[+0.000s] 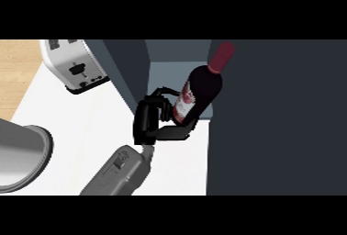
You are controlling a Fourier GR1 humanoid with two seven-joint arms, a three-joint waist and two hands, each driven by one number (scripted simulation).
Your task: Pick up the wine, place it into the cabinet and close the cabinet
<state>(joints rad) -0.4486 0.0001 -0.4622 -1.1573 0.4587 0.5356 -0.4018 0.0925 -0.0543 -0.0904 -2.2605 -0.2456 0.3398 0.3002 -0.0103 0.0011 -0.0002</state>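
One forearm (119, 172) enters from the lower edge, left of centre, and runs up to a black hand (154, 120) at the middle of the frame. Which arm it is cannot be settled from the view alone; from its position it is taken as the left. The other hand does not show.

The hand's fingers (161, 94) are curled round the lower body of the wine (200, 89), with the thumb (177, 131) under the bottle's base. The hand is clamped on the bottle.

The wine is a dark red bottle with a white label and a red-capped neck. It sits at centre, slightly upper right, tilted so the neck points to the upper right of the frame. Its body lies in front of the pale opening of the cabinet (271, 128), between two dark panels: a narrow one at upper centre and a broad one filling the right side. The cap overlaps the edge of the right panel. Whether the bottle rests on the shelf inside or hangs above it cannot be told.

A toaster (75, 64) stands at the upper left on the white counter (75, 119), well apart from the hand. A grey rounded object (20, 156), cut by the frame, lies at the lower left edge. A strip of wood surface (17, 73) shows at the far upper left.
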